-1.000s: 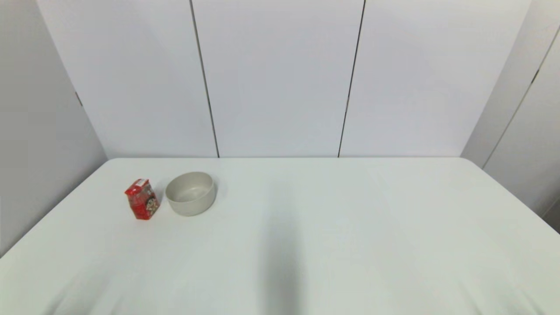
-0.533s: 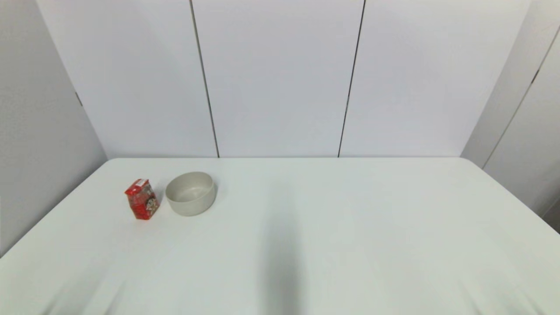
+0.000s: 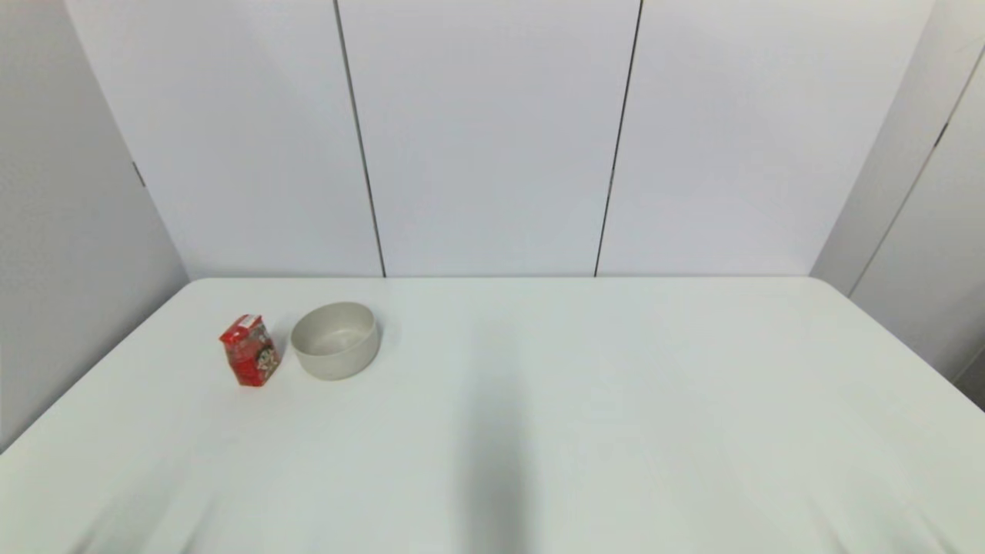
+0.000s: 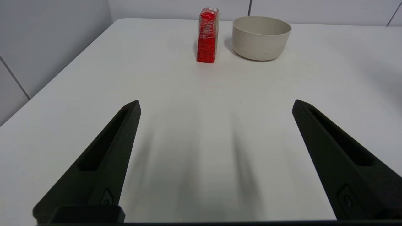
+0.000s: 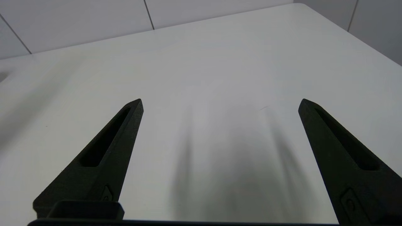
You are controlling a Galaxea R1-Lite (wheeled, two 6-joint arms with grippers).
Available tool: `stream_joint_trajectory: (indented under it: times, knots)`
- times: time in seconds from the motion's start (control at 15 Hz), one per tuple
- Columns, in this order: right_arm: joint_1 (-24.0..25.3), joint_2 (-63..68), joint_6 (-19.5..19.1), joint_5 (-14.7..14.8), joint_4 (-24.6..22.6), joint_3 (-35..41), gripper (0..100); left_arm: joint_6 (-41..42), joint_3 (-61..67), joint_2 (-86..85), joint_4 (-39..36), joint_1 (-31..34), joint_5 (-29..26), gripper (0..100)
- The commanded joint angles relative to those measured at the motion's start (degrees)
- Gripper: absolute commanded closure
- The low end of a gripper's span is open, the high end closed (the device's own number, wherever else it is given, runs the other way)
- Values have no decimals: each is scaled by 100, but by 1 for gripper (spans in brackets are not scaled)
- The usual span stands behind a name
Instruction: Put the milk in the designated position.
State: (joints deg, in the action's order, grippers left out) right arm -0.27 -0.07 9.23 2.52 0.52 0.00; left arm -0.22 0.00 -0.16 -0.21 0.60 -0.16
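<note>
— Looking from the left wrist, which way does the milk (image 4: pixel 207 35) lie from the left hand (image 4: pixel 216 106)?

— Straight ahead and well apart, upright on the desk (image 3: pixel 585 385), long axis vertical, its narrow side toward the fingers. The bowl (image 4: pixel 261 37) stands just beside it, not touching.

— Which arm is nearer?

— The left, I judge: the carton sits on the desk's far left (the right wrist view shows only bare desk). Both hands gape wide, holding nothing; the right hand (image 5: pixel 220 105) hovers idle over its own side.

— Counts?

— One milk, one bowl, two hands. The designated position carries no mark, so I cannot place it.
</note>
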Motion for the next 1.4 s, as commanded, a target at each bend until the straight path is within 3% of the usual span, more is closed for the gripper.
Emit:
stream_joint_trajectory:
  times: [0.07, 1.4]
  knots:
    - [0, 7, 0, 3, 0, 0, 0, 4, 0, 16, 3, 2, -2, 0]
    - [0, 7, -70, -6, -8, 0, 0, -4, 0, 16, 3, 2, -2, 0]
